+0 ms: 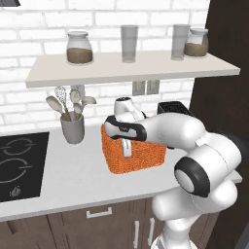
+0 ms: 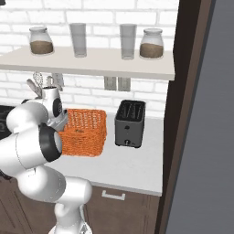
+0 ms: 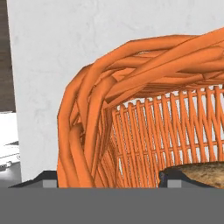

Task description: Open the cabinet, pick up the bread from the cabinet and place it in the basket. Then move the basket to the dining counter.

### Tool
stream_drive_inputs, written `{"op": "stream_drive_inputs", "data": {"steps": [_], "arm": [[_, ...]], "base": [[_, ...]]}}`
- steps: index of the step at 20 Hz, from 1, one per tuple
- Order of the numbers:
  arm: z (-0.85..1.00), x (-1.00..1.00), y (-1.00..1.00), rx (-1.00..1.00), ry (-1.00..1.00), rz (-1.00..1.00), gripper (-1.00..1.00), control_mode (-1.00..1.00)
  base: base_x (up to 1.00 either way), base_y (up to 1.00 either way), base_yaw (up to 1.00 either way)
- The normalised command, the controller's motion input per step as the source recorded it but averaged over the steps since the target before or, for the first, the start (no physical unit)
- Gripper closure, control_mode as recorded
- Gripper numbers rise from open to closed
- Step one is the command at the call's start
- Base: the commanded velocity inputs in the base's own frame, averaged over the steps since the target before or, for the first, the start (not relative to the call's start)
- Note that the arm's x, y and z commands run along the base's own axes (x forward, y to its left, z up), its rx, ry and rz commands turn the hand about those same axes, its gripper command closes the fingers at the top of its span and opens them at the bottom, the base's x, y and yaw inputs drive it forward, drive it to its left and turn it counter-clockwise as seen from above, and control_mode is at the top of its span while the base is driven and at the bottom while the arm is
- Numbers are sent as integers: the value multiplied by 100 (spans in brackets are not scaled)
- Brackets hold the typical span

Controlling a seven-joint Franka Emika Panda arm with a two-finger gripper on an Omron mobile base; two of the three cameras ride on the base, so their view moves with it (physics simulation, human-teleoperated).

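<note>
1. Hand view was where the story got told: the basket [image 3: 144,109] rim was seen right up close, one woven corner bracketed between the two dark fingertips [image 3: 168,178], and a brown crusty lump, taken to be the bread [image 3: 201,173], was spotted low inside the mesh.
2. The pincer [image 1: 126,148] was seen from the left base view pointed down over the near wall of the basket. It looked spread across the rim rather than pressed together, though whether the wicker was actually being pinched couldn't be told.
3. The basket was parked on the grey-white tabletop [image 1: 73,180], between the utensil crock [image 1: 73,127] and the toaster [image 2: 130,123], with the hob [image 1: 19,163] off to the side.
4. So the bread part was judged done, and a grab-and-carry of the basket was probably the step in hand.
5. What could have gone wrong, as a guess:
   - One corner of springy weave was all that was offered, so the basket could have been tipped on lifting and the bread rolled out.
   - A finger could have been snagged in the mesh or slid off the rounded rim.
   - The toaster sat just beside, so it could have been knocked on a careless swing.
   - The shelf [image 2: 91,64] with jars overhead left limited headroom for a high lift.
</note>
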Motion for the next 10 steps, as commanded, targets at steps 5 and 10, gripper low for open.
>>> {"op": "stream_drive_inputs", "data": {"steps": [5, 10], "arm": [[-6, -1, 0, 0, 0, 1, 100, -100], [26, -26, -1, -3, -6, -1, 100, -100]], "base": [[0, 0, 0], [0, 0, 0]]}}
